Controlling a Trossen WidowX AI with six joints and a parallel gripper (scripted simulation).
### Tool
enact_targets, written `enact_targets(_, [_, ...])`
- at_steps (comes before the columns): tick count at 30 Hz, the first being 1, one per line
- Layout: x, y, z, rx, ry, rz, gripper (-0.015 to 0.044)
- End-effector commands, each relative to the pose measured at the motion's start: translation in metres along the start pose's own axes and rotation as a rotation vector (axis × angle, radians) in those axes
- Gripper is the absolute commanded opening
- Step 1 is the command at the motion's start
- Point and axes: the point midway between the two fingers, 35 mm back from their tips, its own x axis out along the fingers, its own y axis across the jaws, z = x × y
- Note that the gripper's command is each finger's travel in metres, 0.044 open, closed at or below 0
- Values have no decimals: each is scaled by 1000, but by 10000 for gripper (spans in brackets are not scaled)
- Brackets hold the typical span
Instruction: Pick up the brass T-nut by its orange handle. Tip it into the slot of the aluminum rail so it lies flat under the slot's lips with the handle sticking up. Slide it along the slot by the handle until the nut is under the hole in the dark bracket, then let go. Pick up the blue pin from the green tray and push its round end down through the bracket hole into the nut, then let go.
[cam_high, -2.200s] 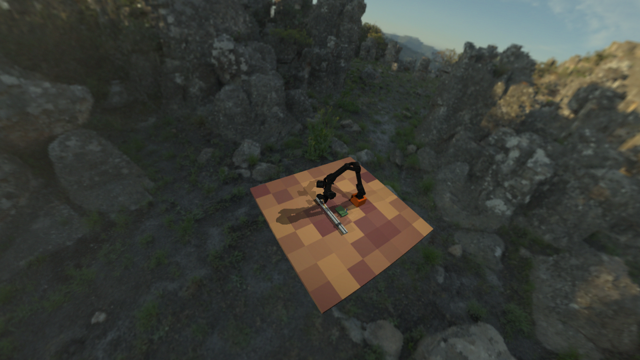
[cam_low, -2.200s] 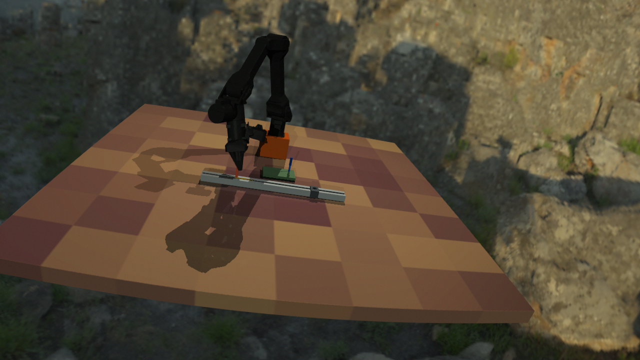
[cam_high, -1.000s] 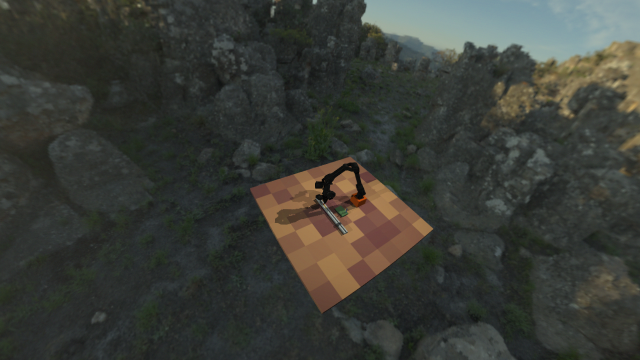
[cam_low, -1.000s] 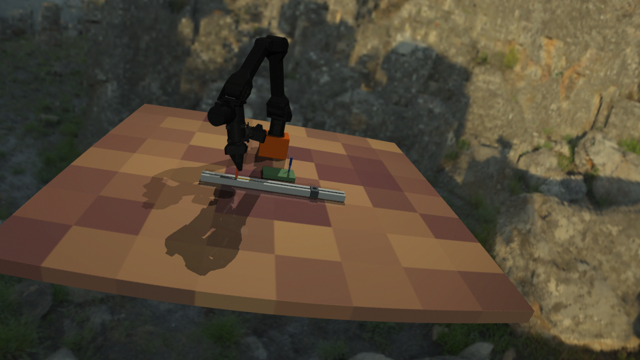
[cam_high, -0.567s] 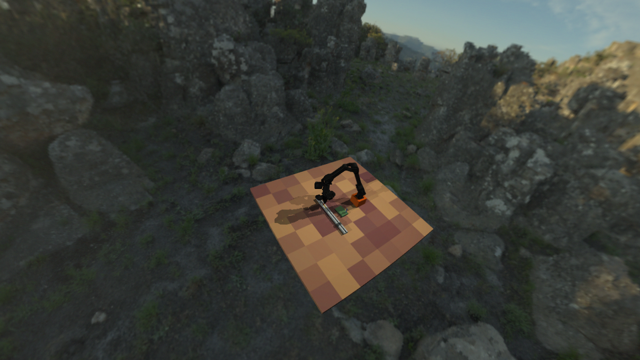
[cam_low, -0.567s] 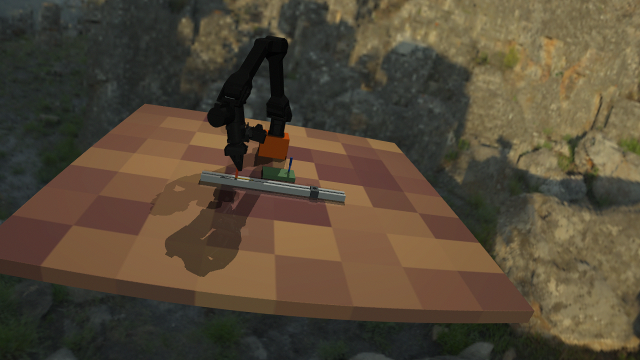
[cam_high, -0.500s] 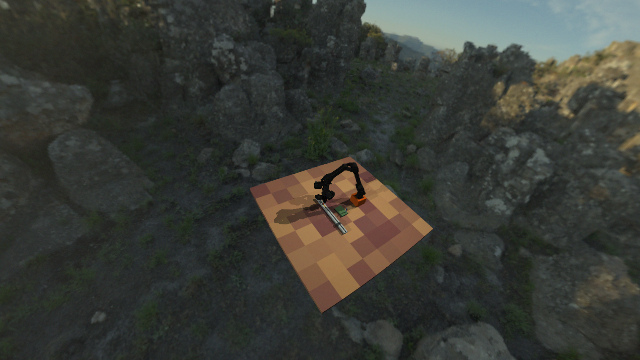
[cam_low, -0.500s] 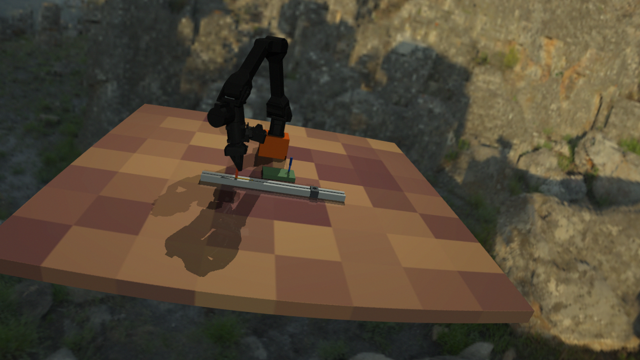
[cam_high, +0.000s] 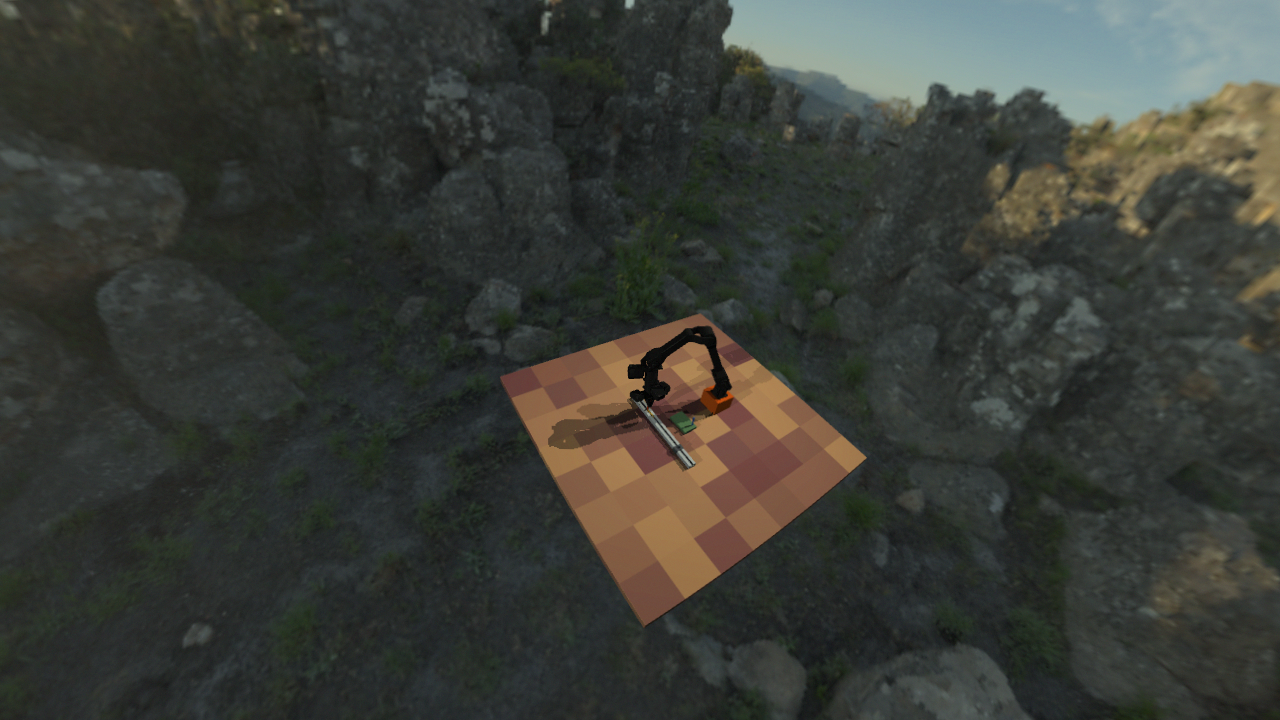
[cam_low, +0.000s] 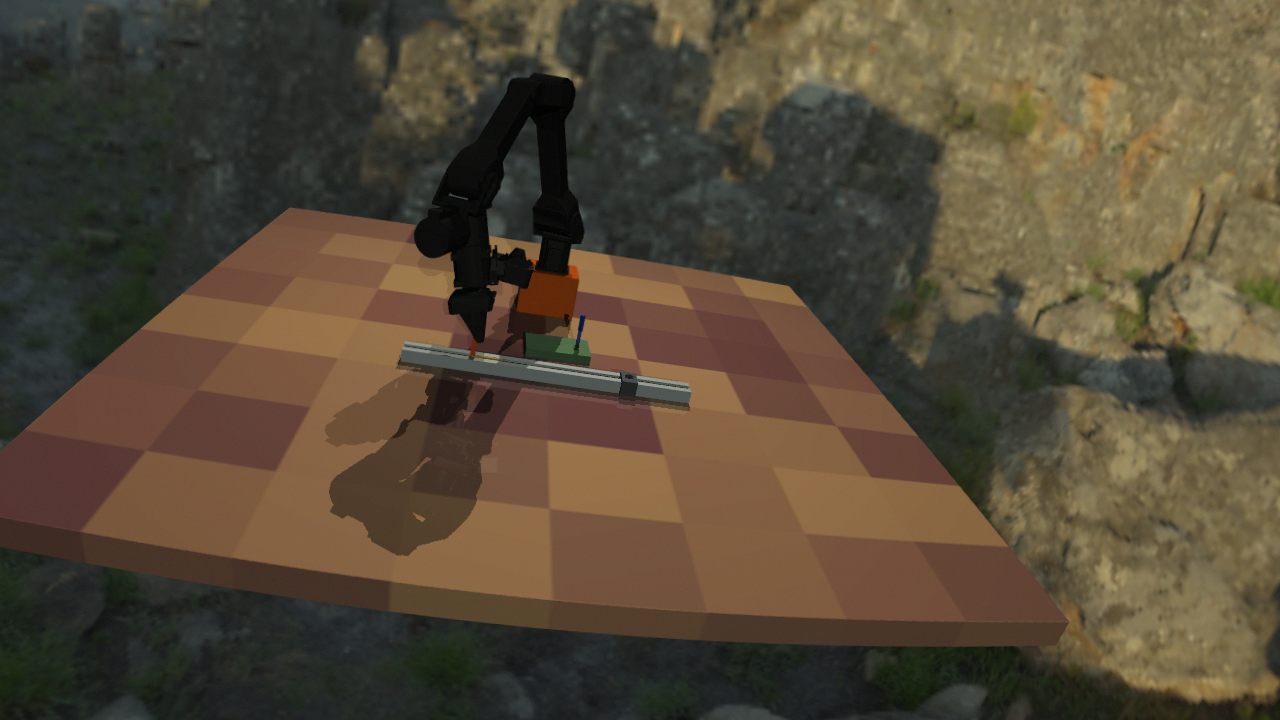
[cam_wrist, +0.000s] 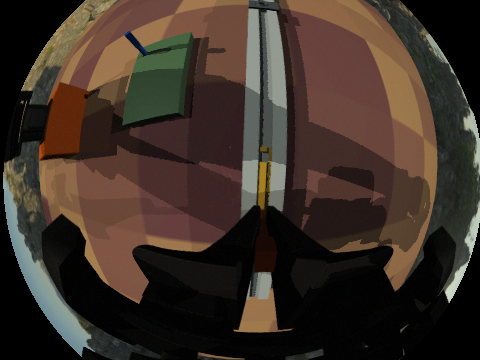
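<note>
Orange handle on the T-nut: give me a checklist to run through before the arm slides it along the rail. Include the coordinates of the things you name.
1. Handle (cam_low: 472, 349) (cam_wrist: 265, 250) gripped: ok, the gripper (cam_low: 480, 341) (cam_wrist: 263, 211) is shut on it.
2. Handle sticking up from the rail (cam_high: 663, 436) (cam_low: 554, 376) (cam_wrist: 251, 125): ok.
3. Brass nut (cam_wrist: 263, 185) lined up with the slot: ok.
4. Nut flat beneath the slot's lips: cannot tell.
5. Nut under the dark bracket (cam_low: 628, 385) (cam_wrist: 264, 5): not ok, it is well short.
6. Blue pin (cam_low: 580, 331) (cam_wrist: 135, 43) waiting in the green tray (cam_high: 682, 420) (cam_low: 546, 347) (cam_wrist: 157, 92): ok.
</note>
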Motion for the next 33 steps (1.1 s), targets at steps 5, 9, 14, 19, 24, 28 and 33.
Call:
enact_targets(5, [-1,-2,-1,5,7,9,-150])
enact_targets(9, [-1,-3,-1,7,7,16,-150])
enact_targets(14, [-1,-4,-1,9,7,25,-150])
enact_targets(19, [-1,-4,-1,11,8,34,-150])
enact_targets(24, [-1,-5,-1,13,8,43,-150])
enact_targets(28, [0,-5,0,13,7,46,-150])
enact_targets(33, [2,-4,8,11,3,44,-150])
